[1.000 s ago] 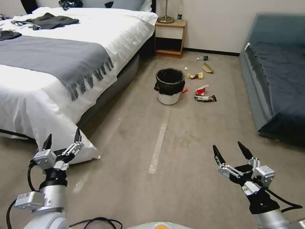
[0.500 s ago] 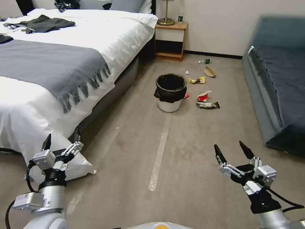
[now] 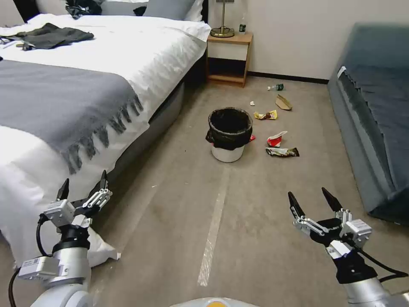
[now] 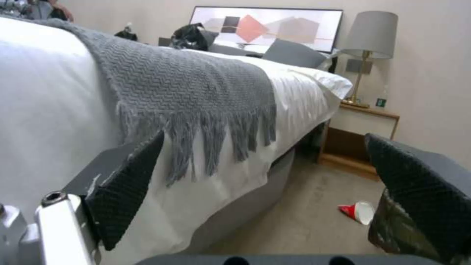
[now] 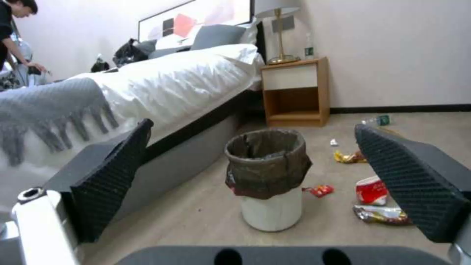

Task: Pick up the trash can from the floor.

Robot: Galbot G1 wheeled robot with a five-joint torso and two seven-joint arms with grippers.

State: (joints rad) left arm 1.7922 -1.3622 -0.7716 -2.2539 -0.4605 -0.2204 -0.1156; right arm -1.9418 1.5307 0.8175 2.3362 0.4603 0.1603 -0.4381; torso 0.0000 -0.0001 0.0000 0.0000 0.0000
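The trash can (image 3: 229, 134) is a small white bin with a black bag liner folded over its rim. It stands upright on the tan carpet floor (image 3: 264, 200) ahead of me, alongside the bed; the right wrist view has the trash can (image 5: 269, 178) centred between the fingers, farther off. My left gripper (image 3: 83, 185) hangs open at the lower left, close to the bed's hanging sheet. At the lower right my right gripper (image 3: 312, 199) is open too, and nothing is between either pair of fingers. Both are well short of the can.
A bed (image 3: 85, 85) with a grey fringed throw runs along the left. A dark sofa (image 3: 375, 123) lines the right. Wrappers (image 3: 282, 152), a red cup (image 3: 276, 139) and a bottle (image 3: 276, 88) litter the carpet right of the can. A nightstand (image 3: 229, 55) stands against the wall. A pale tape strip (image 3: 213, 234) runs toward the can.
The whole head view has shifted: the can, litter and bed sit lower and nearer in the picture, so the camera has moved forward. Both grippers hold the same open pose.
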